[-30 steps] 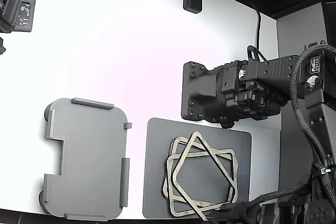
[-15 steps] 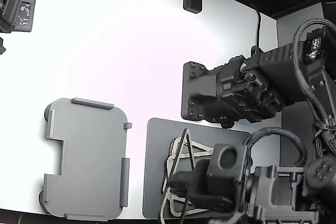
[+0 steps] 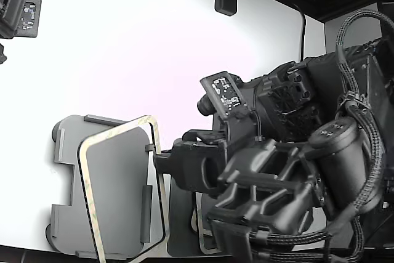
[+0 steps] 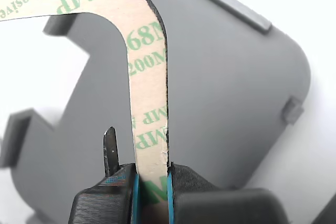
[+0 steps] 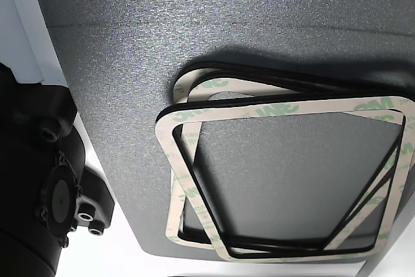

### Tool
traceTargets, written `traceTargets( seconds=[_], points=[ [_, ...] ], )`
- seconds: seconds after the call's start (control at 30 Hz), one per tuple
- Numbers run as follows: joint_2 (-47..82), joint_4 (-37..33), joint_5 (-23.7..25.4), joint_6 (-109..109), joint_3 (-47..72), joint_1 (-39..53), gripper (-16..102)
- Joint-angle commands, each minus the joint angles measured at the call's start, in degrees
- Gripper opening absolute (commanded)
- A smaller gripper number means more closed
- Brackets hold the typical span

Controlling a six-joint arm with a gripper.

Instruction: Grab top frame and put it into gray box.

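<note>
Since half a second ago the arm has swung from over the dark mat toward the exterior view's left, carrying one frame with it. The top frame now hangs over the gray box, tilted, its far side overlapping the box outline; whether it touches the box is hard to tell from here. One second ago the arm was already at the stack's near edge.

The gripper is clamped on one side of the top frame, blue-edged pads pressing both faces of the strip, green printing showing on the cream surface. The gray box lies behind it in the wrist view.

Counts: one gray box, one dark mat, one frame in the gripper. Leftover frames on the mat: at least two, stacked askew; possibly a third underneath, the overlapped edges are unclear. A second arm's body sits at the exterior view's right.
</note>
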Motion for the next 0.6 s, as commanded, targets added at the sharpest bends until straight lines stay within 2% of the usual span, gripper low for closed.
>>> traceTargets(
  seconds=[0.0,0.13,0.27,0.57],
  points=[
    [-0.88,0.53,-2.46,10.20,-2.29,-2.20,-12],
    [-2.99,0.53,-7.56,14.24,-2.55,-4.39,-12],
    [-4.83,0.53,-8.26,15.82,-2.90,-5.45,-12],
    [-7.91,0.44,-13.45,16.88,-3.16,-6.24,-12]
  ],
)
